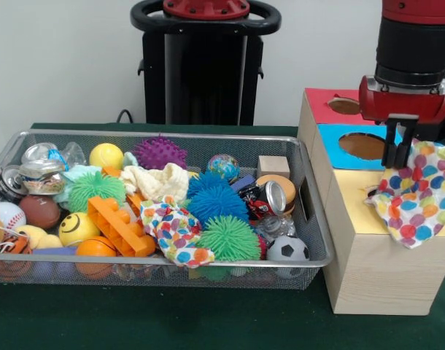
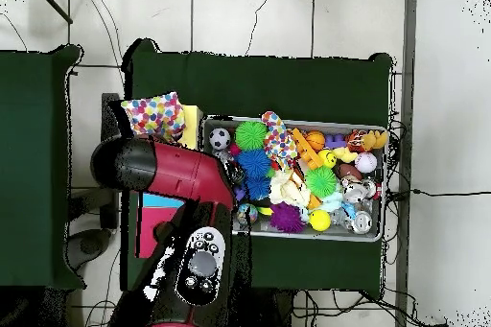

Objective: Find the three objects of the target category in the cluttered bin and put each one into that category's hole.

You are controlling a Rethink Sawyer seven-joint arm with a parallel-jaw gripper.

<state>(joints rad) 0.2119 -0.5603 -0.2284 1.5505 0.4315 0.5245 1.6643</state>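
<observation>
A polka-dot cloth (image 1: 419, 193) lies spread over the yellow top of the wooden box (image 1: 376, 270) and hangs off its right side. My gripper (image 1: 399, 154) stands at the cloth's upper left corner, at the right edge of the blue section with its round hole (image 1: 362, 146), touching or just over the cloth. Whether it grips the cloth does not show. In the overhead view the cloth (image 2: 153, 115) lies beside the red arm (image 2: 163, 172), which hides the gripper. A second polka-dot cloth (image 1: 175, 232) and a cream cloth (image 1: 157, 181) lie in the wire bin (image 1: 208, 259).
The bin (image 2: 382, 177) is packed with spiky balls, a soccer ball (image 1: 287, 249), crushed cans, an orange block (image 1: 119, 224) and a wooden cube (image 1: 273, 165). The box's red section has its own hole (image 1: 344, 106). A black stand rises behind the bin.
</observation>
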